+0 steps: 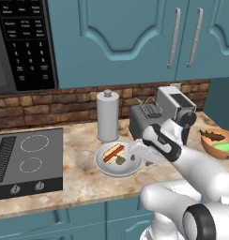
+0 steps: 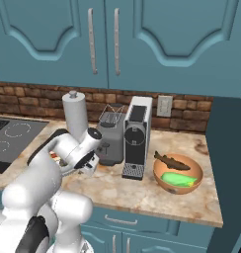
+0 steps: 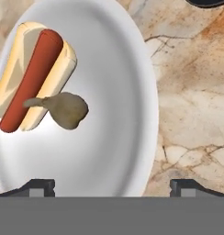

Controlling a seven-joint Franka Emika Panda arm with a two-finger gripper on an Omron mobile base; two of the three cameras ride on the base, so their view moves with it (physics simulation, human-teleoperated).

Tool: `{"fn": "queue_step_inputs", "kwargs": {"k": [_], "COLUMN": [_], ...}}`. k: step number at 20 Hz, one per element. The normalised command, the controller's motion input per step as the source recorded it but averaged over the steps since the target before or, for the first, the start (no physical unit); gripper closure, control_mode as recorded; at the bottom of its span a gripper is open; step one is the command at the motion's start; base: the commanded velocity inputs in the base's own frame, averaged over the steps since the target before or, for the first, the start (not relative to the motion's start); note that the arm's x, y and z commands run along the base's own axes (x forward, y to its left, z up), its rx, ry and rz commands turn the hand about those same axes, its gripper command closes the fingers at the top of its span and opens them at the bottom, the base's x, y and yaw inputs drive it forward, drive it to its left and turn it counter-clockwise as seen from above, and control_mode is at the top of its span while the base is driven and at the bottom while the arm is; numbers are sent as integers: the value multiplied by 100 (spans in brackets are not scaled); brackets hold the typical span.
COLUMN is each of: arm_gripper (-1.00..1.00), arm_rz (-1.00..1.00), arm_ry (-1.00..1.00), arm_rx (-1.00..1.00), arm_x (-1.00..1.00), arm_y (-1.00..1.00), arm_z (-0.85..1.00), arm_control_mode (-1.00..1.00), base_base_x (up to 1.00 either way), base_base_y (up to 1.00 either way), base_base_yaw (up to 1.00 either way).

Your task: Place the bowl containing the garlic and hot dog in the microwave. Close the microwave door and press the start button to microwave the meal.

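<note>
The light-grey bowl (image 1: 107,168) sits on the counter in front of the tall canister. In it lie the hot dog (image 1: 113,152) and the small olive garlic (image 1: 120,161). My gripper (image 1: 136,154) hovers open just over the bowl's right rim, nothing between its fingers. In the hand view the bowl (image 3: 141,82) spreads below, with the hot dog (image 3: 33,78) and garlic (image 3: 65,110) at the left, and the gripper (image 3: 113,188) straddles the near rim. The microwave (image 1: 27,47) hangs at the upper left, keypad showing. The microwave door is out of view.
A grey canister (image 1: 108,116), silver toaster (image 1: 144,119) and coffee machine (image 1: 175,105) stand close behind the bowl. The cooktop (image 1: 27,159) lies to the left. A wooden bowl (image 2: 178,174) with food sits at the right. Teal cabinets (image 2: 142,39) hang overhead.
</note>
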Motion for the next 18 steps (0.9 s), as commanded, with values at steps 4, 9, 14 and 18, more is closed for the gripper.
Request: {"fn": "queue_step_inputs", "kwargs": {"k": [4,9,14,18], "arm_gripper": [-100,-100,-100,100], "arm_rz": [4,3,1,0], "arm_ry": [-6,-6,-5,-3], "arm_rx": [0,0,0,0], "arm_x": [0,0,0,0], "arm_y": [1,12,22,27], "arm_z": [-39,-35,-29,-24], "arm_control_mode": [-100,-100,-100,-100], "base_base_x": [0,0,0,0], "base_base_y": [0,0,0,0], "base_base_yaw": [0,0,0,0]}}
